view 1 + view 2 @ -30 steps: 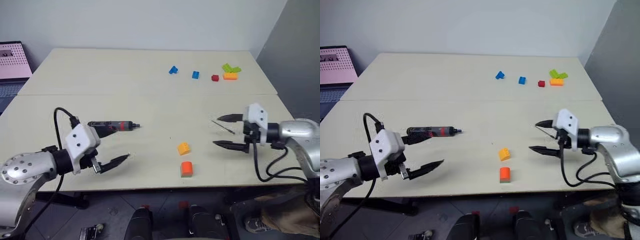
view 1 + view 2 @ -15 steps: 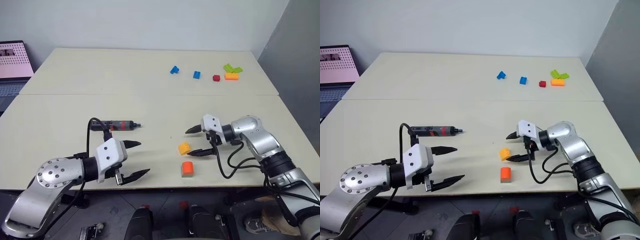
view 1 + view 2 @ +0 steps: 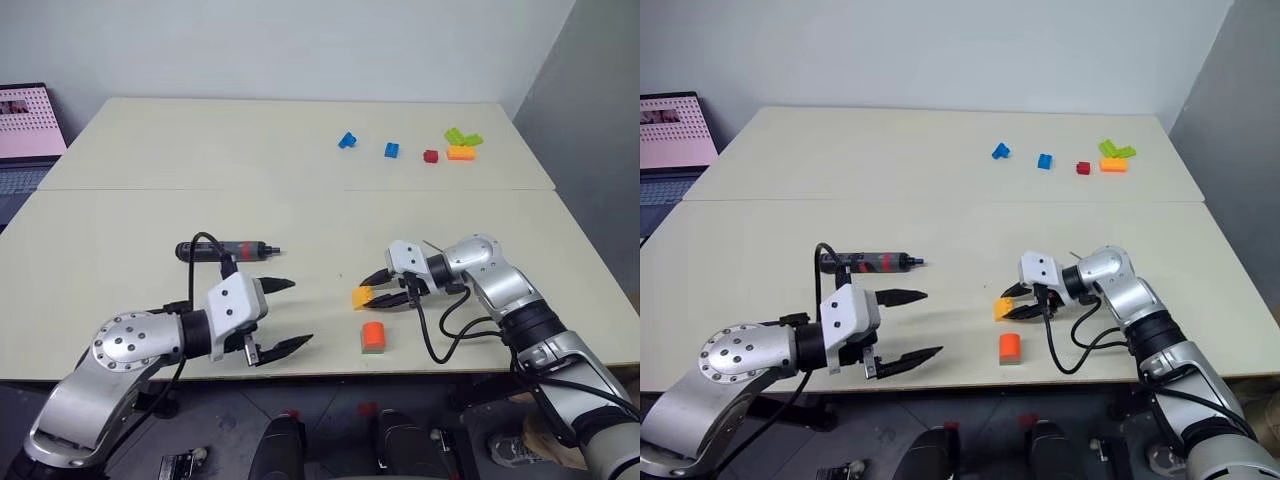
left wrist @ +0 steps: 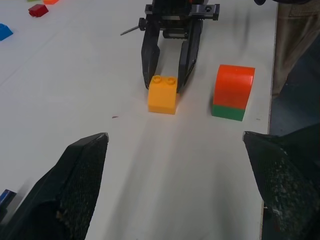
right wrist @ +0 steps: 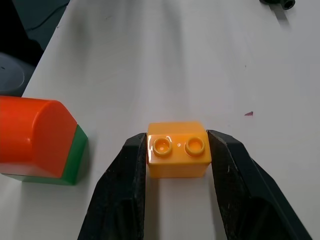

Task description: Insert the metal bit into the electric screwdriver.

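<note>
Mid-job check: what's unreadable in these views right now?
- Thin grey metal bit: left wrist view, one end hidden behind the right end effector, which grips the yellow two-stud brick; hair-thin in the eye views.
- Black pen-shaped electric screwdriver with red band: eye views, tip socket too small; black cable crosses its rear.
- Black object: right wrist view, cut off by the edge.

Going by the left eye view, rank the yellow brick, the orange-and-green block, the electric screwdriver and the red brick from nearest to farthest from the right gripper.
1. Yellow brick: between the right gripper's fingers.
2. Orange-and-green block: beside it, toward the table's near edge.
3. Electric screwdriver: across the table, on the robot's left.
4. Red brick: far side of the table.
</note>
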